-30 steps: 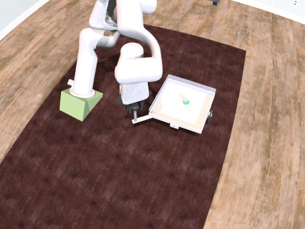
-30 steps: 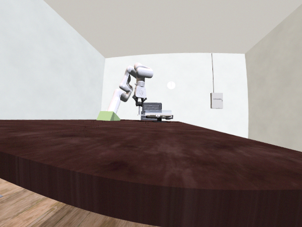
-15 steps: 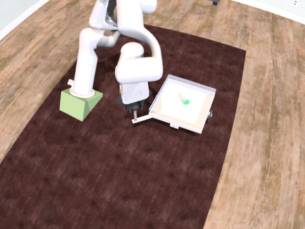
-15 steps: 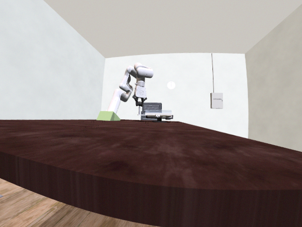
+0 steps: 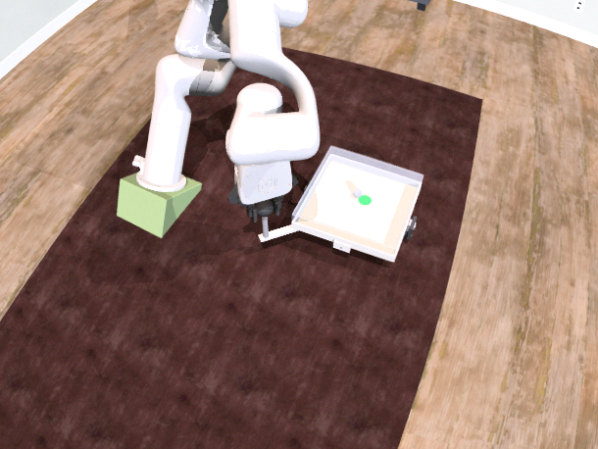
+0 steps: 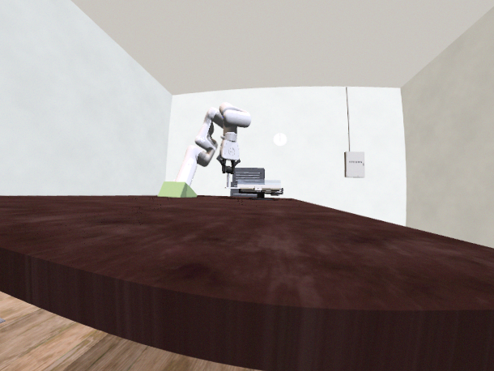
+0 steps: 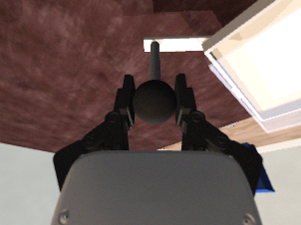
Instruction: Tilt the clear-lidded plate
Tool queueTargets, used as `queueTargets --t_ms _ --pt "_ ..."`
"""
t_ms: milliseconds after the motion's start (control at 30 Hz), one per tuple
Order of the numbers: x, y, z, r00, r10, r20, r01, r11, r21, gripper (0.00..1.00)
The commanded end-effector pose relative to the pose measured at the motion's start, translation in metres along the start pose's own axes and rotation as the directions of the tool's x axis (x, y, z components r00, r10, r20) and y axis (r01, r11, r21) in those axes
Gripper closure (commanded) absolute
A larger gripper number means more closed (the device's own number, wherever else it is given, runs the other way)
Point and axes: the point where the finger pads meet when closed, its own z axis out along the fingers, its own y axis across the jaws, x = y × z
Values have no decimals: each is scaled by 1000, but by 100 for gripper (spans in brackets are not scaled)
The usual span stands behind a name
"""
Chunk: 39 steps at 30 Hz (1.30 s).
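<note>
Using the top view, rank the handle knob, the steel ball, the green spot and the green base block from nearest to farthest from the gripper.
1. Handle knob: clamped between the fingers of the gripper.
2. Steel ball: on the plate, to the right in the picture.
3. Green spot: just beyond the ball, same side.
4. Green base block: on the opposite side, under the arm's foot; slightly farther than the spot, though that margin is small.
</note>
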Motion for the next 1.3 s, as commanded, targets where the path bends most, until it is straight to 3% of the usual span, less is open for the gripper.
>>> queueTargets --t_ms 0,1267 --pt "-2 0 -1 1000 -1 6 1 1000 -1 100" --pt "-4 1 -3 1000 -1 6 1 1000 -1 100"
